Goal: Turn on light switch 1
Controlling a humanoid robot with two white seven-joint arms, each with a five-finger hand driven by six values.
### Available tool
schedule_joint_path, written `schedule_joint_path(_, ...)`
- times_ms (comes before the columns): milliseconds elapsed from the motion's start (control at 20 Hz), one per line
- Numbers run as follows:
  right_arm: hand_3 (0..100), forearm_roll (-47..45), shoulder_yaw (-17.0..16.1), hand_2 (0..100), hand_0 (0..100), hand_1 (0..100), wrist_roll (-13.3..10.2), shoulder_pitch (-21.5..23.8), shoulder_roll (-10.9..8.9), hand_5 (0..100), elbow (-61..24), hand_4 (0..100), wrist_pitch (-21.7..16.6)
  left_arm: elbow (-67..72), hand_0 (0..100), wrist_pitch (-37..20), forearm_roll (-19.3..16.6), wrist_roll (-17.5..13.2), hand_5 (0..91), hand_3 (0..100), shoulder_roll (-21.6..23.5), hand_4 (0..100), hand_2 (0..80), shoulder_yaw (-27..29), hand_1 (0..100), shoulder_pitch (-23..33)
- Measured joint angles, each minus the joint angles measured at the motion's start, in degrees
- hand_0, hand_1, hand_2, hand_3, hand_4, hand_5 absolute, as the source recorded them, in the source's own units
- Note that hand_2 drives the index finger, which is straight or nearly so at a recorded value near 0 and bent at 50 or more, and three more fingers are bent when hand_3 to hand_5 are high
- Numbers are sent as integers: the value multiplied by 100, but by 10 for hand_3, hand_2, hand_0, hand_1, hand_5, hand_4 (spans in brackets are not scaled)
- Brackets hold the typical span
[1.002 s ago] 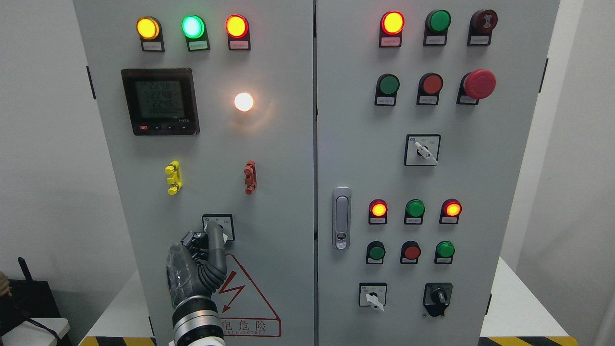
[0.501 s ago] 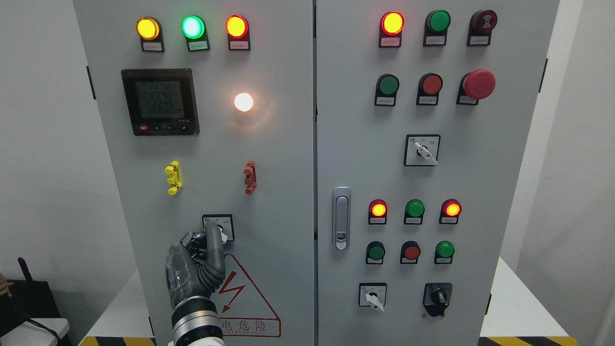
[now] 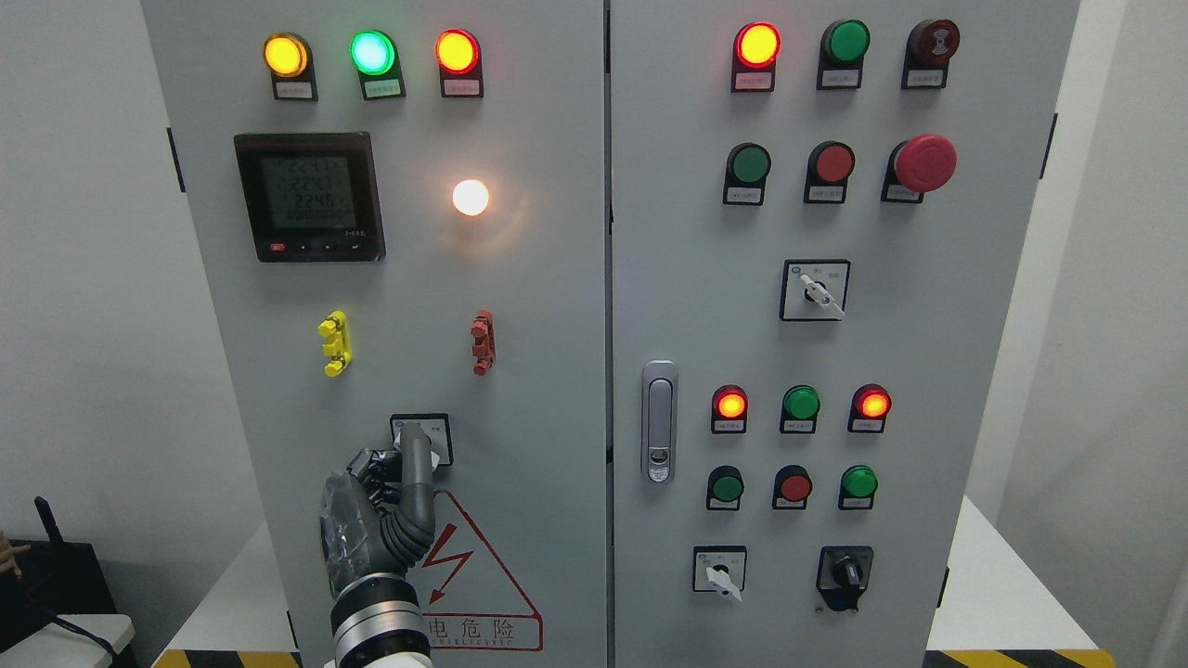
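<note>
The round white lamp (image 3: 471,197) on the grey cabinet's left door is glowing, so the turning looks largely done. The left hand (image 3: 390,506) is pressing one extended finger on the small square-plated rotary light switch (image 3: 422,437) low on that door, other fingers curled.

In front of me the grey control cabinet (image 3: 557,306) stands upright on the floor. Black-and-yellow hazard striping (image 3: 1012,659) runs along the floor on both sides of the cabinet.
</note>
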Motion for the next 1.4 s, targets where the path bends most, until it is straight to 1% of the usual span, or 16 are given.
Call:
schedule_joint_path(301,0,0,0,0,120,389,0,0,0,0,0,0,0,-15,291,-8,-4,-23,875,772,-4,866,609,8,266,39)
schedule_joint_path(551,0,0,0,0,120,389,0,1,0,0,0,0,0,-41,245,-27,-6,-45,875,774,-7,867,612,18,278,116)
schedule_joint_path(651,0,0,0,0,120,389,0,2,0,0,0,0,0,-58,227,-40,-6,-100,876,777,-8,867,612,29,282,162)
schedule_joint_path(1002,0,0,0,0,120,389,0,2,0,0,0,0,0,-185,172,-300,-8,-200,876,787,-8,872,620,84,298,410)
schedule_joint_path(1153,0,0,0,0,120,389,0,2,0,0,0,0,0,-268,163,-524,-11,-244,876,800,-7,883,630,106,308,546)
schedule_joint_path(1303,0,0,0,0,120,389,0,2,0,0,0,0,0,-339,154,-917,-18,-415,876,818,-2,887,639,156,311,704)
schedule_joint_path(1403,0,0,0,0,120,389,0,2,0,0,0,0,0,-379,155,-1269,-20,-569,855,831,6,901,642,219,311,874)
